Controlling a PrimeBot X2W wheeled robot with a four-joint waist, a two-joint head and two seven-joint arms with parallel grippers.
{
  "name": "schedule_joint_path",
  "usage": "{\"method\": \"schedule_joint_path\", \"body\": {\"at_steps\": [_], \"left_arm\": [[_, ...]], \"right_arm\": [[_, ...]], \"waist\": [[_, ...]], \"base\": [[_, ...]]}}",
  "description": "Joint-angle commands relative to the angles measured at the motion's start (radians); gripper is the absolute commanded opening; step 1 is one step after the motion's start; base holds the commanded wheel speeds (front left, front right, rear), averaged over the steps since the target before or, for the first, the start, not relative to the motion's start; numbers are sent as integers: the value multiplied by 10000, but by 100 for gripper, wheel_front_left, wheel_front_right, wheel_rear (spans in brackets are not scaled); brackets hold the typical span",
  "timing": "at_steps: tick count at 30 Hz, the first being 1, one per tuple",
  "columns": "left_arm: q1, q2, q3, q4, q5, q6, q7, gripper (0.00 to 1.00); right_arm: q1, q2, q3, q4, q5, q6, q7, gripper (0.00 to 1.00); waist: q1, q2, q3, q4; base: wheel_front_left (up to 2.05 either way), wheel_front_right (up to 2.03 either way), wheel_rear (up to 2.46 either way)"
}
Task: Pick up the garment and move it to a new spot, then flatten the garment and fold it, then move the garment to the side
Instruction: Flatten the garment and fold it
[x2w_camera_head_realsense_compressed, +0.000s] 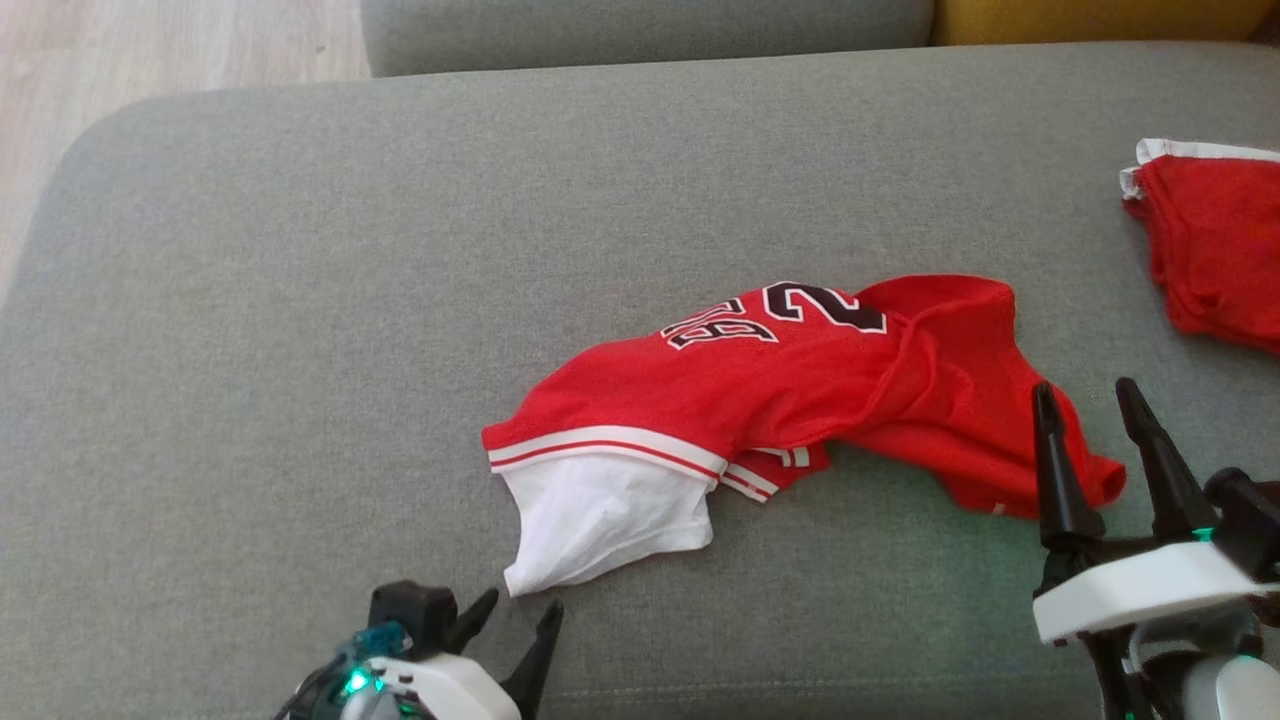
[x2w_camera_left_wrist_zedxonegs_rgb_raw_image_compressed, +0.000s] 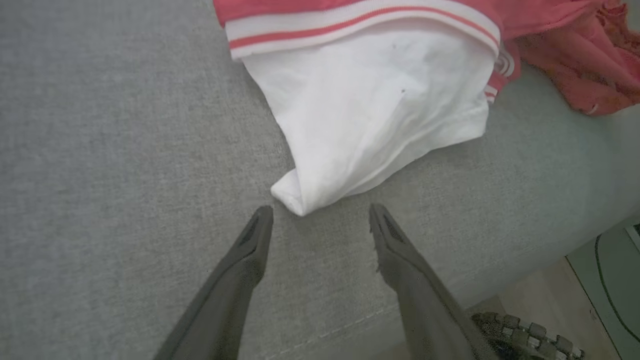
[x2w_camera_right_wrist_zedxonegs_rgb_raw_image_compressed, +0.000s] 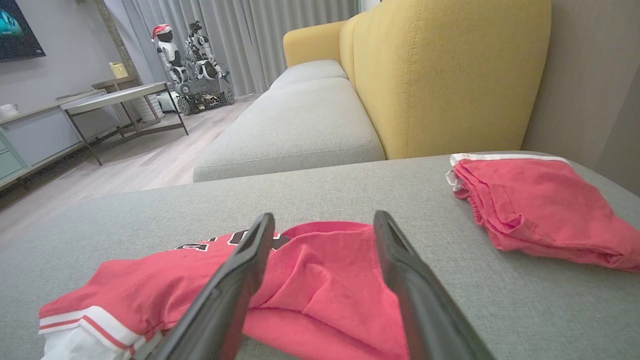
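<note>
The garment (x2w_camera_head_realsense_compressed: 800, 390) is a red jersey with black-and-white lettering, a white-striped sleeve band and a white sleeve, lying crumpled on the grey cushion (x2w_camera_head_realsense_compressed: 300, 300). My left gripper (x2w_camera_head_realsense_compressed: 520, 610) stands open just short of the white sleeve's tip (x2w_camera_left_wrist_zedxonegs_rgb_raw_image_compressed: 295, 195), which lies between its fingertips' line without touching them. My right gripper (x2w_camera_head_realsense_compressed: 1085, 400) is open above the garment's red right end (x2w_camera_right_wrist_zedxonegs_rgb_raw_image_compressed: 325, 270), and nothing sits between its fingers. The left gripper (x2w_camera_left_wrist_zedxonegs_rgb_raw_image_compressed: 320, 215) and right gripper (x2w_camera_right_wrist_zedxonegs_rgb_raw_image_compressed: 325, 222) both show spread fingers.
A second red garment with white trim (x2w_camera_head_realsense_compressed: 1215, 240) lies at the cushion's right edge. A yellow sofa back (x2w_camera_right_wrist_zedxonegs_rgb_raw_image_compressed: 440, 75) and another grey seat (x2w_camera_right_wrist_zedxonegs_rgb_raw_image_compressed: 295, 120) stand beyond. The cushion's front edge drops to wooden floor (x2w_camera_left_wrist_zedxonegs_rgb_raw_image_compressed: 540, 310). Wide bare cushion lies to the left.
</note>
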Motion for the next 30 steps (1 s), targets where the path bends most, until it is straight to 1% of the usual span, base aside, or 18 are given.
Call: {"method": "schedule_joint_path", "body": {"at_steps": [1, 4, 5, 6, 7, 17, 20, 24, 27, 30], "left_arm": [[-462, 63, 261, -130, 53, -56, -21, 100], [-627, 19, 223, 79, -7, -226, -53, 100], [-671, 27, 211, 135, -20, -285, -62, 82], [-718, 38, 205, 181, -16, -322, -85, 37], [-777, 56, 215, 219, 6, -343, -142, 0], [-1045, 125, 195, 444, 111, -430, -461, 0], [-1066, 142, 215, 417, 103, -402, -514, 0], [-1194, 143, 228, 385, 110, -386, -544, 0], [-1378, 123, 238, 360, 147, -378, -589, 0], [-1585, 99, 244, 328, 198, -382, -657, 0]], "right_arm": [[-453, -82, 219, -321, -7, -7, 3, 100], [-494, -81, 237, -303, 15, -7, -2, 100], [-501, -80, 233, -299, 20, -7, -3, 100], [-508, -80, 216, -293, 28, -7, -3, 100], [-512, -80, 179, -280, 31, -7, -1, 100], [-548, -78, 35, -159, 201, -7, 10, 100], [-661, -94, -173, 14, 330, -7, 83, 100], [-1116, -491, -648, 669, 470, -7, 205, 100], [-1750, -874, -902, 1447, 666, -7, 285, 100], [-2566, -1227, -927, 2341, 846, -7, 453, 100]], "waist": [[0, -1, 28, -19], [0, -1, 70, -61], [0, -1, 79, -75], [0, -1, 91, -85], [0, -1, 102, -91], [0, -1, 164, -102], [0, -1, 197, -90], [0, -1, 372, 30], [0, -1, 600, 171], [0, -1, 899, 321]], "base": [[0, 0, 0], [0, 0, 0], [0, 0, 0], [0, 0, 0], [0, 0, 0], [0, 0, 0], [0, 0, 0], [0, 0, 0], [0, 0, 0], [0, 0, 0]]}}
